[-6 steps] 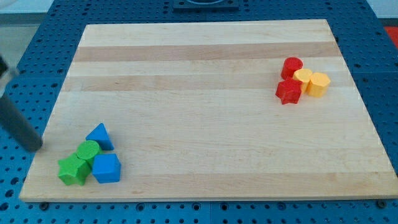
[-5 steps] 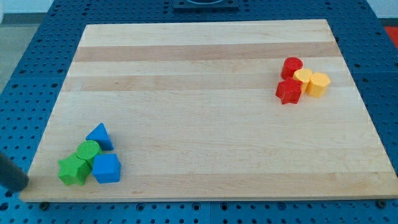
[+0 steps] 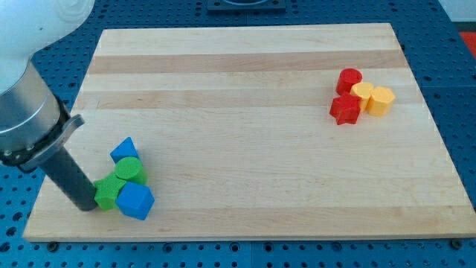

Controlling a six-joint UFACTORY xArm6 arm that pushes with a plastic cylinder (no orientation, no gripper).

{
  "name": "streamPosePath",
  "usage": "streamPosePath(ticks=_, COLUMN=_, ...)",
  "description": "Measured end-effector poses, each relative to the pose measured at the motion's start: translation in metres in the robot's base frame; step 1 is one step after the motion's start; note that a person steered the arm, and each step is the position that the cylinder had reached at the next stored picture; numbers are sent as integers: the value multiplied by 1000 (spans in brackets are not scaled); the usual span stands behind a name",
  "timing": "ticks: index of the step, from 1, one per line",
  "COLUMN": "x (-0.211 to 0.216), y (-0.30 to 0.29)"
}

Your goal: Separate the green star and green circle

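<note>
My tip [image 3: 88, 205] is now pressing the green star block [image 3: 108, 193] from the view's left, shoving the whole cluster rightward. The green circle block [image 3: 129, 170] is still touching it, between blue triangle [image 3: 125, 150] and blue cube [image 3: 134, 201] on the wooden desk [image 3: 245, 134]. There are no fingers.

A pale wooden desk [image 3: 245, 67] with lengthwise grain bands lies on a blue perforated base [image 3: 446, 97] dotted with holes, under even, soft light.
</note>
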State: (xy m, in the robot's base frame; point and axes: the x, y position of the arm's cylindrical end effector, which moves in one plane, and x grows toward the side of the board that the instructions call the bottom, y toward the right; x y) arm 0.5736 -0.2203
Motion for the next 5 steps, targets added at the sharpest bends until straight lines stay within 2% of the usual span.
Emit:
streamPosePath(ticks=3, x=-81, y=113)
streamPosePath(ticks=5, x=-83, y=155)
